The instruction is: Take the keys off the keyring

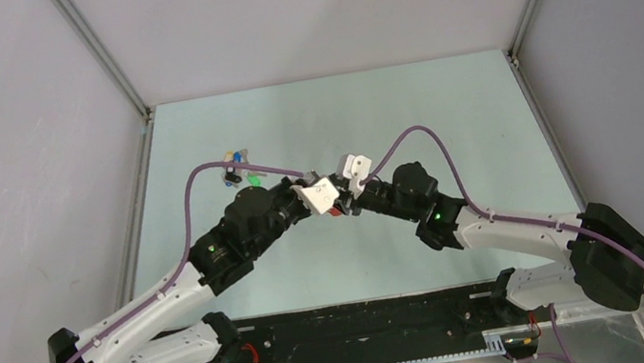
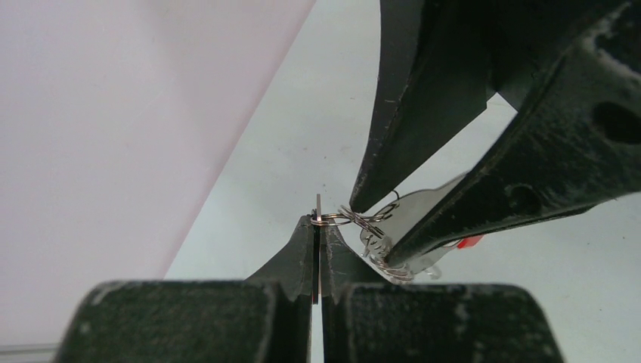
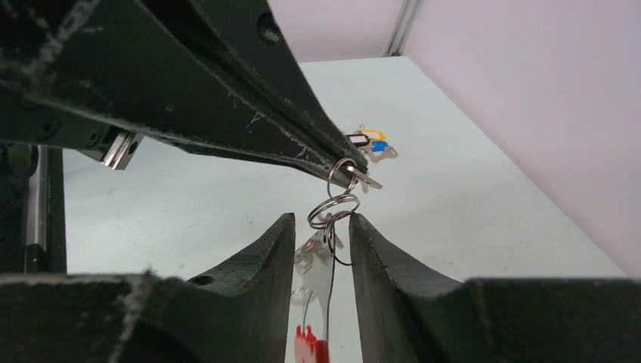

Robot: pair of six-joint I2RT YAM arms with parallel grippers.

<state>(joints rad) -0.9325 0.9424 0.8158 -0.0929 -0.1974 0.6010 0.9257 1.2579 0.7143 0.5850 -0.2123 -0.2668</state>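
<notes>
My left gripper (image 2: 317,227) is shut on the thin edge of a key (image 2: 318,206) that carries a small silver wire ring (image 2: 332,219). A chain of silver rings (image 3: 333,210) links it to a silver key (image 2: 423,208) and to the red keyring (image 3: 310,346) hanging below. The right gripper (image 3: 323,223) straddles those rings and the silver key, its jaws apart, and one ring touches its right finger (image 3: 378,257). From above, both grippers meet tip to tip over mid-table, left (image 1: 331,201) and right (image 1: 346,199), with a bit of the red keyring (image 1: 334,210) under them.
Several loose keys (image 1: 237,165) with blue, yellow and green heads lie on the pale green table (image 1: 443,115) at the back left, behind the left arm. Walls with metal frame posts close the table in on the left, right and rear.
</notes>
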